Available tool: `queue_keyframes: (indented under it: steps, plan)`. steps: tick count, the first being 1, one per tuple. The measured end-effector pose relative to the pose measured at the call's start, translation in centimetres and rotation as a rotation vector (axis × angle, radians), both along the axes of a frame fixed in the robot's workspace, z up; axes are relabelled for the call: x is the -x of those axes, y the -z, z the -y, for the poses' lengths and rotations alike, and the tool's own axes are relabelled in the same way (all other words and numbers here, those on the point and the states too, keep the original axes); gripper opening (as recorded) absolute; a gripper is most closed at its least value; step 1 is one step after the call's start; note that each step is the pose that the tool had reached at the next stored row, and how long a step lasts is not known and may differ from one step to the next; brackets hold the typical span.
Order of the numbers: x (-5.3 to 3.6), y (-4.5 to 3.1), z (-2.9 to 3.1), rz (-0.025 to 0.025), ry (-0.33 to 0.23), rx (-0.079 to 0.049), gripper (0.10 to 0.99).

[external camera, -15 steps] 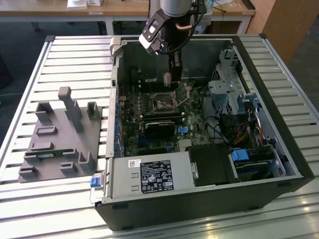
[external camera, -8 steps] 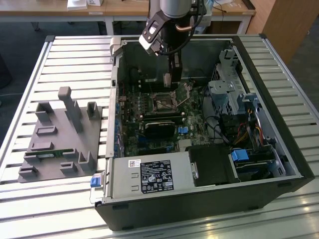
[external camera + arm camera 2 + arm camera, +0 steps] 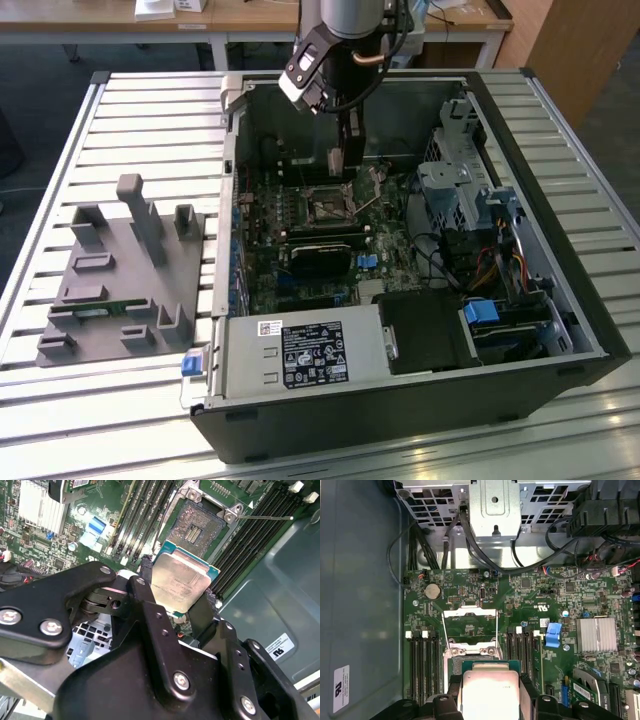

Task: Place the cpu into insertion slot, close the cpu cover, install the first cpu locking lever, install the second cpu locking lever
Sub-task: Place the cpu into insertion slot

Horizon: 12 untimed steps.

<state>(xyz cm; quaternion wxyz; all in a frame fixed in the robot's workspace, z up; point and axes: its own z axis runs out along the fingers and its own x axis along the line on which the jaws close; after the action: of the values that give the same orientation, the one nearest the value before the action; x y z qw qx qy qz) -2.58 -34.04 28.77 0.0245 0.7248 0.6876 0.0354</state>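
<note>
The cpu (image 3: 180, 582), a flat square chip with a dull silver top, is pinched between my gripper's (image 3: 179, 587) two black fingers (image 3: 145, 585), so the gripper is shut on it. It hangs tilted a little above the motherboard, beside the insertion slot (image 3: 197, 527), whose dark pin field lies bare. In the first wrist view the cpu (image 3: 490, 690) overlaps the near edge of the insertion slot (image 3: 472, 659), and the cpu cover (image 3: 470, 613) lies swung open beyond it. A thin locking lever (image 3: 265, 516) sticks out sideways. In the exterior view the gripper (image 3: 340, 165) hovers just behind the insertion slot (image 3: 328, 205).
Black memory slots (image 3: 425, 665) flank the socket on both sides. A black card (image 3: 320, 255), a drive cage (image 3: 455, 180) with cables and the power supply (image 3: 290, 355) crowd the open case. A grey fixture (image 3: 120, 270) stands on the slatted table at the exterior view's left.
</note>
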Motion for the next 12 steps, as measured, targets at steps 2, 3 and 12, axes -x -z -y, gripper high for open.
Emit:
queue_keyframes:
  steps: [2,3,12]
  plan:
    - [0.0,0.06,0.0,0.0,0.0,0.0,0.537]
    - [0.0,0.09,0.0,0.0,0.0,0.0,0.537]
    - [0.0,0.36,0.0,0.0,0.0,0.0,0.537]
